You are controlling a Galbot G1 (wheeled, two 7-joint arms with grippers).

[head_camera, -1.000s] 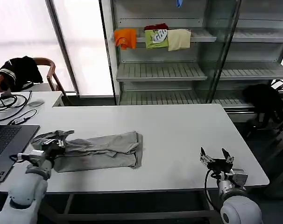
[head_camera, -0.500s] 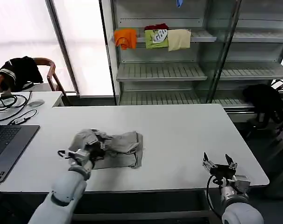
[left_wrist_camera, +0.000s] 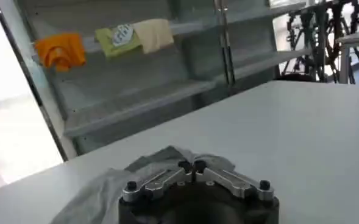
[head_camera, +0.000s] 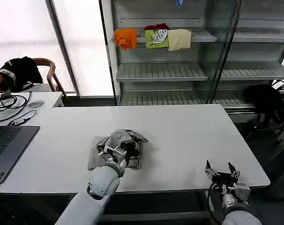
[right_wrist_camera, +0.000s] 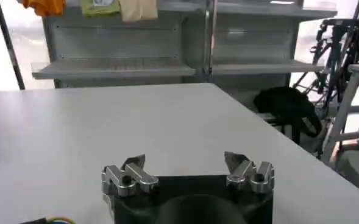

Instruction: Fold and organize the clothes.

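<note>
One light grey shirt (head_camera: pixel 113 139) of the clothes lies bunched in a heap at the middle left of the white table (head_camera: pixel 189 136). My left gripper (head_camera: pixel 119 151) is over the heap, opening on a fold of the grey fabric. In the left wrist view the fingertips of the left gripper (left_wrist_camera: pixel 192 165) are slightly apart, with the shirt (left_wrist_camera: pixel 103 185) spread under and beyond them. My right gripper (head_camera: pixel 221 172) waits at the table's front right edge, open and holding nothing. The right wrist view shows the right gripper (right_wrist_camera: pixel 185 161) spread wide above bare tabletop.
A laptop (head_camera: pixel 6 145) and cables lie on the left side table. Shelves behind carry orange (head_camera: pixel 126 38), green (head_camera: pixel 157 38) and cream (head_camera: pixel 179 39) folded cloths. A black garment hangs on a chair (head_camera: pixel 20 71), another sits at the right (head_camera: pixel 266 101).
My left gripper has dragged the shirt's left end rightward across the table, turning the long flat shirt into a short bunched heap. The right gripper sank slightly toward the front edge.
</note>
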